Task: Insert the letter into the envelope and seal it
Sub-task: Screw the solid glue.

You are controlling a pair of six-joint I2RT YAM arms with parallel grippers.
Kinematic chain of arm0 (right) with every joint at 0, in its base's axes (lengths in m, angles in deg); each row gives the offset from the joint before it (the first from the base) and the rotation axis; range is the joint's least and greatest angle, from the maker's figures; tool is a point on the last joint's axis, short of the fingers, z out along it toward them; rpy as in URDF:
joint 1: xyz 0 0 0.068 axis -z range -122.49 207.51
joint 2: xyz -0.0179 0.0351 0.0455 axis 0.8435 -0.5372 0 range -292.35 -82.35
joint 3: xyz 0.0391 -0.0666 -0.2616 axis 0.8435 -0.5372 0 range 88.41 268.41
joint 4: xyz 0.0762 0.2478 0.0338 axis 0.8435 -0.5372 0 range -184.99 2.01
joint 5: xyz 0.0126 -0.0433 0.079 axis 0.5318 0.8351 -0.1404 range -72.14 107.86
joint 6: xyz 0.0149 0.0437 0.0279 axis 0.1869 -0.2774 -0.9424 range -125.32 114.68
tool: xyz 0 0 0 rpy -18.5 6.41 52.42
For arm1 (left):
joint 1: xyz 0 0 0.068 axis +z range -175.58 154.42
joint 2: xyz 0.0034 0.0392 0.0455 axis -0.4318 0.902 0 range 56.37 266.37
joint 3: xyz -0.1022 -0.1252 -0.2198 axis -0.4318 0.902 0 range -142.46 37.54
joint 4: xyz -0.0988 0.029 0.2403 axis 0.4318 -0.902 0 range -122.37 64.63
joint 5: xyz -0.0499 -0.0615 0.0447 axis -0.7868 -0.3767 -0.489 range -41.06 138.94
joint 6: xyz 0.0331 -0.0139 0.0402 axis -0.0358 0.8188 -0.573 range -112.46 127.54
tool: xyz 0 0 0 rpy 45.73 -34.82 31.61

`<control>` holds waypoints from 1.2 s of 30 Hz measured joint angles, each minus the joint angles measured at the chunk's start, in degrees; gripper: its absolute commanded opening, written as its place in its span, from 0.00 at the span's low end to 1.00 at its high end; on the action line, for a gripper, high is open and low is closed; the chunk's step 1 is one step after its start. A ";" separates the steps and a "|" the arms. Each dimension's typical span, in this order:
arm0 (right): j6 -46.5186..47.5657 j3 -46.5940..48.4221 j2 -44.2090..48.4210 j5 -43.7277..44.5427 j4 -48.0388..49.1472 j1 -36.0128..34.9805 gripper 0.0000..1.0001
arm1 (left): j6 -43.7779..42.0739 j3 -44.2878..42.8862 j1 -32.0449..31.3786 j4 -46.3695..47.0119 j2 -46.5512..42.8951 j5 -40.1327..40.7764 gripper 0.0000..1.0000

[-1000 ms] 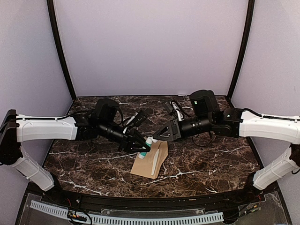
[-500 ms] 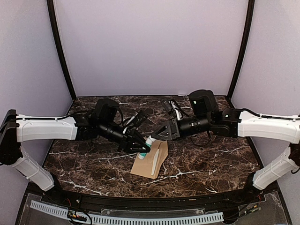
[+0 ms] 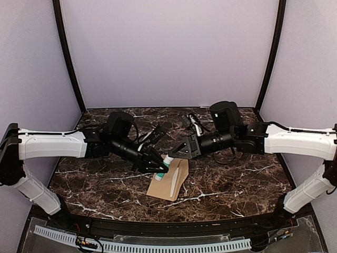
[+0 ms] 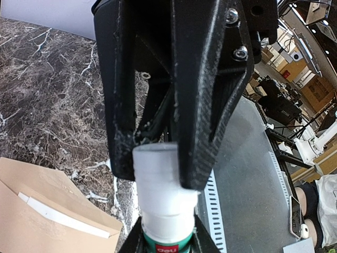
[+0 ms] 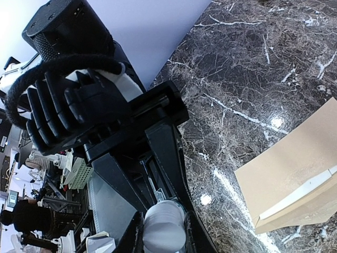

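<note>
Near brown envelope [image 3: 159, 190] holding letter [image 3: 173, 182], left end effector [image 3: 159, 168] and right end effector [image 3: 171, 156] pinch glue stick [image 4: 160, 176].

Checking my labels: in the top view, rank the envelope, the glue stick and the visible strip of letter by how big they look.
1. envelope: largest by far.
2 and 3. glue stick and letter strip: both small slivers, and the stick is partly hidden, so they are too close to rank.

brown envelope [image 3: 163, 190] lies flat, pale letter [image 3: 174, 182] tucked inside.
</note>
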 measured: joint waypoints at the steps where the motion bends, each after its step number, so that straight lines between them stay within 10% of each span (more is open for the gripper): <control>1: 0.09 0.28 -0.31 -0.24 -0.22 0.00 0.14 | 0.00 0.02 0.00 -0.22 0.00 -0.11 0.00; 36: 2.10 3.80 -4.46 2.71 -5.49 -5.46 0.07 | 3.85 1.31 0.66 -3.91 0.81 -6.78 0.00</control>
